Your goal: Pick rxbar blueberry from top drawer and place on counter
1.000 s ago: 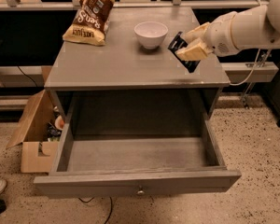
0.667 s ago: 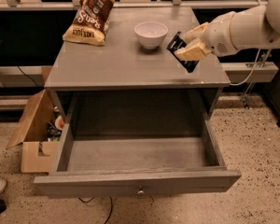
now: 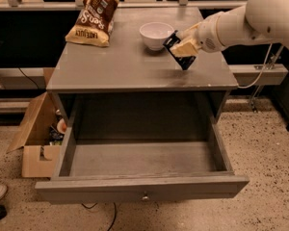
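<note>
Starting with the two-finger gripper [image 3: 181,49] — hovering over the right rear part of the smooth, slightly glossy grey counter [image 3: 120,64], on the end of a chunky white plastic arm [image 3: 241,20] reaching in from the right. Clamping its cream-coloured fingers [image 3: 188,46] on the small flat dark navy-blue rxbar blueberry [image 3: 185,61], so pinched onto the wrapper rather than spread apart. Holding that bar tilted, leaning up toward the bowl at one end and pointing down at the countertop at the other. Not touching the surface but hanging above it.

Sharing the counter with a round glossy white bowl [image 3: 156,34] just left of the gripper, near the bar but apart from it. Also sharing it with a big crinkly brown-and-yellow snack bag [image 3: 94,16] lying flat at the back left corner, well apart from both.

Below that, hanging pulled out toward the camera — the wide shallow grey wooden top drawer [image 3: 135,186], showing matte boards inside, a plain flat front and a small round metal knob [image 3: 145,196] at centre.

Standing on a pale speckled stone-look floor [image 3: 260,143], with an open brown cardboard box [image 3: 31,138] tucked just beside the cabinet's left side and a thin white cable [image 3: 262,71] drooping behind on the right.
</note>
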